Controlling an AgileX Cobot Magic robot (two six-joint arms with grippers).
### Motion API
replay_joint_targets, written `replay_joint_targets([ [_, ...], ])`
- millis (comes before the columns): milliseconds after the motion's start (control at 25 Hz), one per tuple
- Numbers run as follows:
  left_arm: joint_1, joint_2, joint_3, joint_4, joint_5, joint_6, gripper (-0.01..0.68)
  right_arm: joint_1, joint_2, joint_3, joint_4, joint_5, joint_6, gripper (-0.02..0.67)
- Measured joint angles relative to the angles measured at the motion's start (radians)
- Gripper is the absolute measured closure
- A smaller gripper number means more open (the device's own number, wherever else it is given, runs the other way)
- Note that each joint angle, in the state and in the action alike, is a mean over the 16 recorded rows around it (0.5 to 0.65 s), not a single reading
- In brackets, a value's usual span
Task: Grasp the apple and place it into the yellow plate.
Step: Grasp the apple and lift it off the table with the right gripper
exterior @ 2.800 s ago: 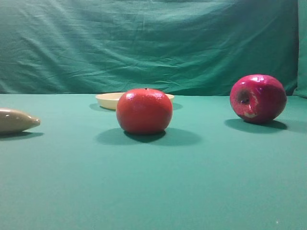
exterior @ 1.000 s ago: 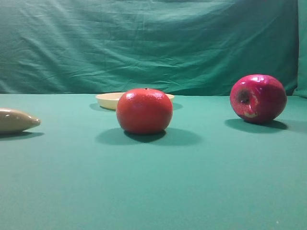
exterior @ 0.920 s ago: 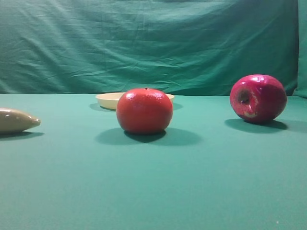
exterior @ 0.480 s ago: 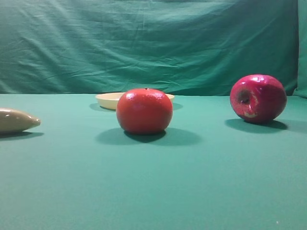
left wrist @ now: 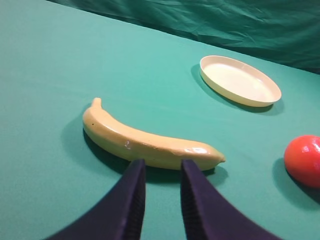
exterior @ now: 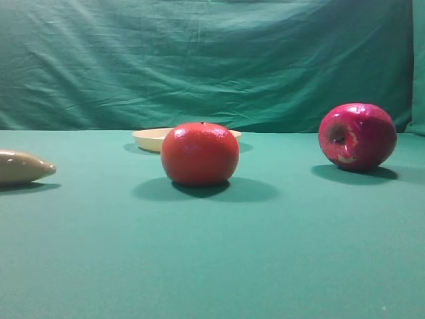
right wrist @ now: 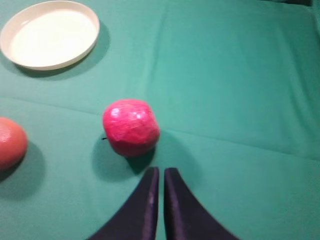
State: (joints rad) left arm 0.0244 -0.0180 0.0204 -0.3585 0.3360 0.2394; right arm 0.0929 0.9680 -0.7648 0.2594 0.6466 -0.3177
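- Exterior high view: no arm and no gripper can be seen. The apple (exterior: 357, 136) sits on the green table cloth (exterior: 212, 266) at the right side, with its stem hollow and a pale scuffed patch turned to the left of the picture. The orange-red round fruit (exterior: 200, 153) stands near the middle, well apart from the apple. The yellow plate (exterior: 151, 138) lies behind this fruit and is partly hidden by it. A beige pointed end of the banana (exterior: 23, 167) shows at the left edge. A wrinkled green curtain (exterior: 212, 60) hangs behind all.
- Left wrist view: the left gripper (left wrist: 160, 172) points forward and a little down, above the cloth. Its two dark fingers (left wrist: 131, 200) stand with a narrow gap between them, holding nothing. The tips are just in front of the banana (left wrist: 145, 140), which lies across the view; I cannot tell if they touch it. The yellow plate (left wrist: 240, 80) is farther back at the right, with nothing in it. The orange-red fruit (left wrist: 304, 160) is cut by the right edge.
- Right wrist view: the right gripper (right wrist: 159, 172) looks down on the cloth. Its fingers (right wrist: 145, 205) are almost together, with only a thin slit between them, and hold nothing. The apple (right wrist: 131, 127) rests just beyond the tips, slightly to the left, not touched. The yellow plate (right wrist: 50, 34) is at the upper left, well apart from the apple. The orange-red fruit (right wrist: 11, 142) shows at the left edge.
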Motion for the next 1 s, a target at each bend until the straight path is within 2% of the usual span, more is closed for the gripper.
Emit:
replay_joint_targets([
  [320, 0.000, 0.000, 0.000, 0.000, 0.000, 0.000, 0.516, 0.099, 0.248, -0.133, 0.058, 0.008, -0.108, 0.646],
  [480, 0.000, 0.000, 0.000, 0.000, 0.000, 0.000, 0.516, 0.134, 0.365, -0.193, 0.044, -0.001, -0.116, 0.592],
  [600, 0.000, 0.000, 0.000, 0.000, 0.000, 0.000, 0.516, 0.143, 0.446, -0.232, 0.040, -0.008, -0.124, 0.496],
  [1000, 0.000, 0.000, 0.000, 0.000, 0.000, 0.000, 0.516, 0.144, 0.654, -0.296, 0.038, -0.044, -0.157, 0.103],
])
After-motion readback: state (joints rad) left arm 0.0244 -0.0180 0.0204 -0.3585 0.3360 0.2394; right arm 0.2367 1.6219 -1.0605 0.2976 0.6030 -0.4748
